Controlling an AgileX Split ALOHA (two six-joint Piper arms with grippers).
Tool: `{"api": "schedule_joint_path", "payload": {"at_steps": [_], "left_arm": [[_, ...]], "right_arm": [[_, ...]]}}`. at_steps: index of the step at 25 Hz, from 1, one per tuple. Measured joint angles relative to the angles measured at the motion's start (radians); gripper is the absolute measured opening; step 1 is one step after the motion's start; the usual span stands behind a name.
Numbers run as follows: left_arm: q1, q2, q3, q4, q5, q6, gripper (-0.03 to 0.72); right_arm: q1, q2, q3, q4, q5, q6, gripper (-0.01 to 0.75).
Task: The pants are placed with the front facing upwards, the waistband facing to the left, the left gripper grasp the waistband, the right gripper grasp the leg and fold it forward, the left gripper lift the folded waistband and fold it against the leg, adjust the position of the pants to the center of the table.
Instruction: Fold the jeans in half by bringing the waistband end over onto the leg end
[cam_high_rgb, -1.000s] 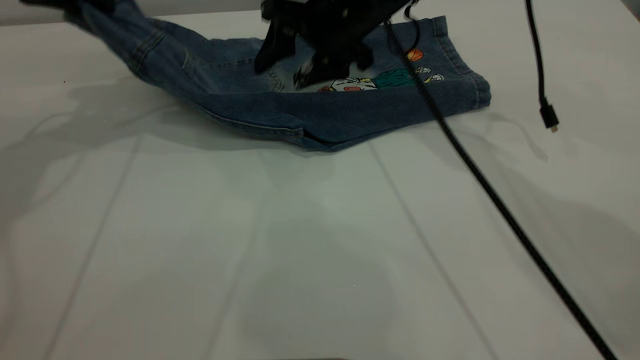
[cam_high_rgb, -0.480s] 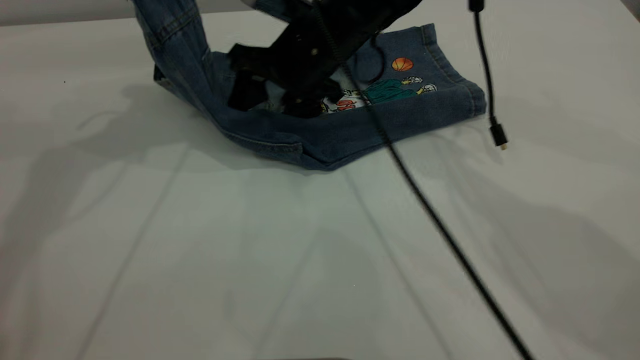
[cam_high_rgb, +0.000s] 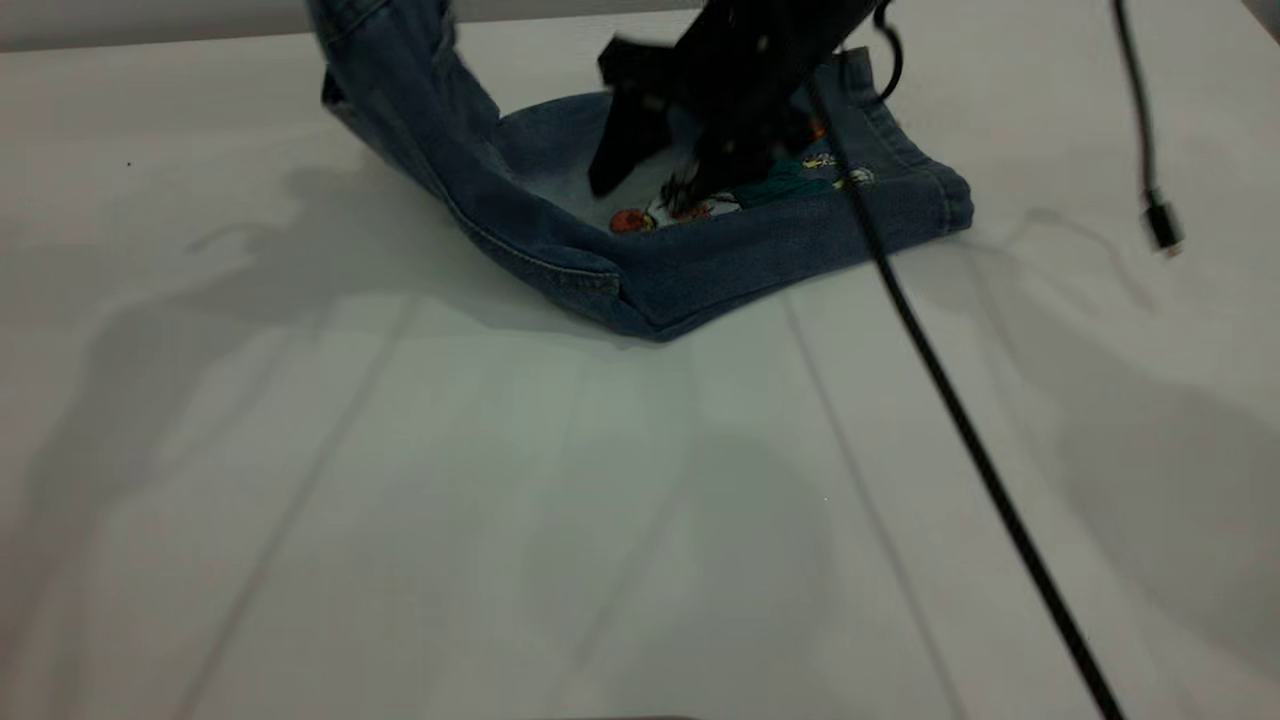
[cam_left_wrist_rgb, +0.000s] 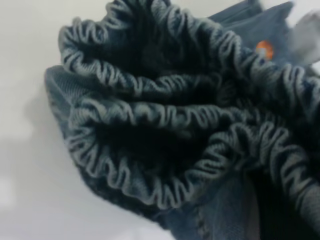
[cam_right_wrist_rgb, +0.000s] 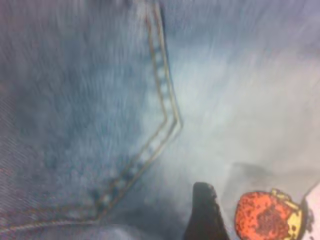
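The blue denim pants (cam_high_rgb: 560, 240) lie at the far middle of the white table (cam_high_rgb: 400, 500). Their waistband end (cam_high_rgb: 385, 60) is lifted off the table and runs out of the exterior view's top. The ruched waistband (cam_left_wrist_rgb: 165, 120) fills the left wrist view, bunched in my left gripper, whose fingers are hidden by the cloth. The folded leg (cam_high_rgb: 880, 200) lies flat with its cartoon print (cam_high_rgb: 790, 180) up. My right gripper (cam_high_rgb: 655, 180) hovers open just over the print. One fingertip (cam_right_wrist_rgb: 204, 212) shows above pale denim beside an orange patch of the print (cam_right_wrist_rgb: 265, 215).
A thick black cable (cam_high_rgb: 960, 420) runs from the right arm across the table to the near right edge. A thinner cable with a plug (cam_high_rgb: 1160, 225) dangles at the far right. Bare tabletop spreads in front of the pants and to the left.
The waistband end has been lifted higher and carried right, toward the leg. The right gripper has moved right and up over the print. Both cables have swung right.
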Motion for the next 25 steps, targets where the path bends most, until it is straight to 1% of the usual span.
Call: {"api": "schedule_joint_path", "payload": {"at_steps": [4, 6, 8, 10, 15, 19, 22, 25], "left_arm": [[-0.081, 0.000, 0.000, 0.000, -0.034, 0.009, 0.100], [-0.119, 0.000, 0.000, 0.000, -0.055, 0.017, 0.100], [-0.145, 0.000, 0.000, 0.000, -0.070, 0.018, 0.100], [-0.165, 0.000, 0.000, 0.000, -0.086, 0.019, 0.100], [-0.201, 0.000, 0.000, 0.000, -0.108, 0.021, 0.100], [-0.244, 0.004, 0.000, 0.000, -0.144, 0.021, 0.100], [-0.283, 0.031, 0.000, -0.002, -0.190, 0.021, 0.100], [-0.316, 0.081, 0.000, -0.006, -0.222, 0.021, 0.100]], "right_arm": [[0.023, 0.002, 0.000, 0.003, 0.005, 0.000, 0.435], [0.022, -0.003, 0.000, -0.002, 0.010, 0.000, 0.435], [0.004, -0.017, 0.000, -0.022, 0.020, 0.000, 0.435], [-0.028, -0.044, -0.002, -0.046, 0.024, 0.000, 0.435], [-0.149, -0.150, -0.016, -0.107, 0.023, 0.000, 0.435], [-0.237, -0.228, -0.016, -0.118, 0.052, 0.000, 0.435], [-0.269, -0.287, -0.016, -0.122, 0.084, -0.003, 0.427], [-0.280, -0.341, -0.016, -0.130, 0.105, -0.018, 0.414]]}}
